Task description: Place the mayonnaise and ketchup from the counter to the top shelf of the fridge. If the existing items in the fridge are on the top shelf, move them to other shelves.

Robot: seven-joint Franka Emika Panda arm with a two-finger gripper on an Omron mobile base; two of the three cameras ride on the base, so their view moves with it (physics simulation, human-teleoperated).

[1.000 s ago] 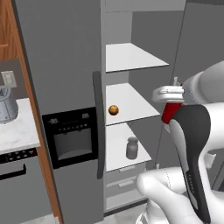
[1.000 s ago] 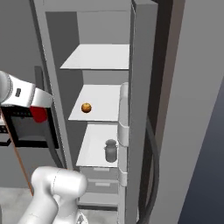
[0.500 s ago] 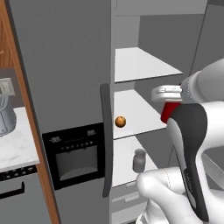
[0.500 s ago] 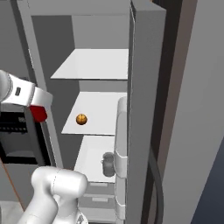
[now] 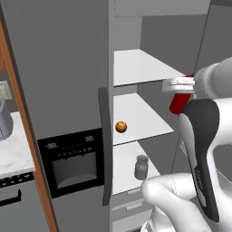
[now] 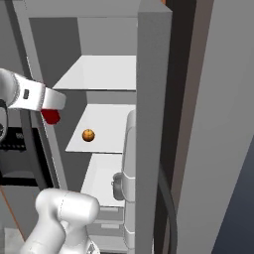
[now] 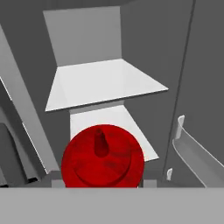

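The fridge [image 5: 68, 68] stands open, its grey door with the dark vertical handle [image 5: 105, 145] and black dispenser panel [image 5: 74, 163] on the left of the left base view, its white shelves exposed on the right. The top shelf [image 5: 136, 65] is a bare white board, and in the hand view it lies straight ahead, beyond the bottle. On the shelf below [image 5: 140, 118], the small orange fruit [image 5: 120, 127] sits near the left front corner, close to the door edge. On the lowest board [image 5: 124, 167], the grey lidded jar [image 5: 141, 167] stands near the front edge, towards its right side. At the far left edge of the left base view a strip of the counter [image 5: 11, 154] shows, with a grey vessel [image 5: 3, 122] on it. The gripper [image 5: 180, 86] is clamped on the ketchup [image 5: 180, 102], held in the air just in front of the fridge opening, about level with the front edge of the top shelf and touching no shelf; in the hand view its red nozzle points towards the camera.
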